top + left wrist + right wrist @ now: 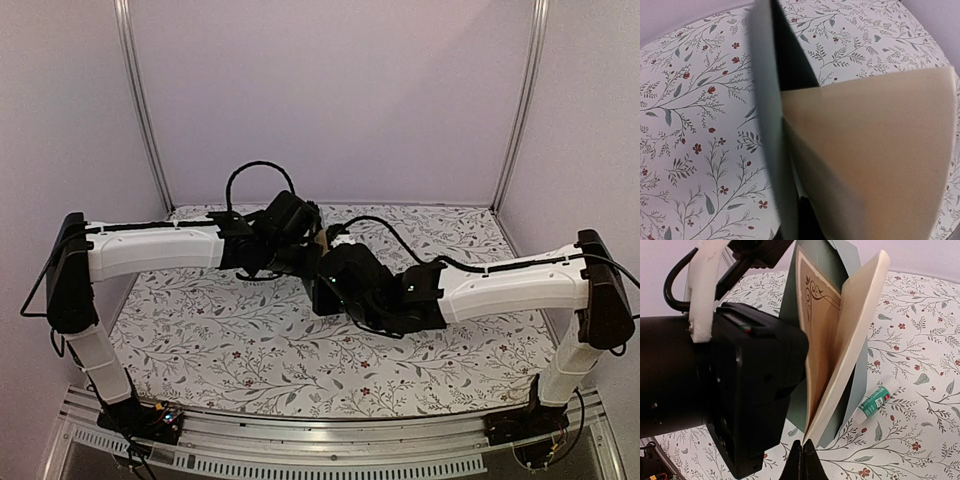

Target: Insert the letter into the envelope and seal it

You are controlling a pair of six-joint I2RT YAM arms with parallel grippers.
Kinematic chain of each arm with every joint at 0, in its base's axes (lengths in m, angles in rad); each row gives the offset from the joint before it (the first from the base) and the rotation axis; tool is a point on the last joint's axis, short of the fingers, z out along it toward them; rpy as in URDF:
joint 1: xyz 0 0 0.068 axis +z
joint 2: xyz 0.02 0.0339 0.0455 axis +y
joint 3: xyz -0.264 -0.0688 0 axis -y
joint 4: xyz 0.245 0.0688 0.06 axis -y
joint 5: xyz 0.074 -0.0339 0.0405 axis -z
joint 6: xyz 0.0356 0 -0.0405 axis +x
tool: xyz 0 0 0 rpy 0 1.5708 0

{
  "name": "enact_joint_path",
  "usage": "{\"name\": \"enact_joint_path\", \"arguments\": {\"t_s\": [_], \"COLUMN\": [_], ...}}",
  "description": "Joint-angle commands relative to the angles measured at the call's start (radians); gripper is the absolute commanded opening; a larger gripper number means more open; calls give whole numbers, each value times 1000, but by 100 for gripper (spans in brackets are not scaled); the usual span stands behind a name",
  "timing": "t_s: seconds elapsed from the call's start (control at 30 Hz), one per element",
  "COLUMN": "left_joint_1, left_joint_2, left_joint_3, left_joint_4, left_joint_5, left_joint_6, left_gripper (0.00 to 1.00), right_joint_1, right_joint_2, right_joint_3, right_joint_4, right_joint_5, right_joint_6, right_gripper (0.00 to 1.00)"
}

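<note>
While letter fans open — envelope behind, upright

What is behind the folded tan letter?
A pale teal-green paper envelope, upright, mostly covered by the tan ornate-bordered paper letter. Past it, a small white-and-green glue stick lies on the floral tablecloth.

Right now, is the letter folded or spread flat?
Folded. The letter bends into a V, bordered face inside, plain back outside, against the envelope.
</note>
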Motion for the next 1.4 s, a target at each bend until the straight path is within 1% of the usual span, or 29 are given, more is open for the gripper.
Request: {"name": "enact_joint_path", "arguments": {"t_s": [0.0, 0.43, 0.57, 0.87, 1.03, 1.37], "left_joint_1": [-12, -19, -19, -19, -17, -18], "left_joint_2": [-15, 0, -3, -20, -20, -35], "left_joint_3": [4, 28, 26, 22, 29, 30], "left_joint_4": [-9, -25, -35, -12, -11, -10], "left_joint_5": [23, 36, 29, 95, 104, 120], "left_joint_6": [23, 35, 40, 54, 59, 58], "left_gripper": [0, 0, 0, 0, 0, 0], "right_joint_1": [-14, -24, -24, -23, -23, -22], "right_joint_2": [28, 94, 112, 103, 97, 168], "right_joint_3": [56, 114, 121, 55, 9, 16], "right_joint_4": [-27, -42, -70, 46, 133, 131], "right_joint_5": [84, 178, 170, 157, 169, 195], "right_joint_6": [-47, -159, -173, -225, -252, -256], "right_gripper": [0, 0, 0, 0, 0, 0]}}
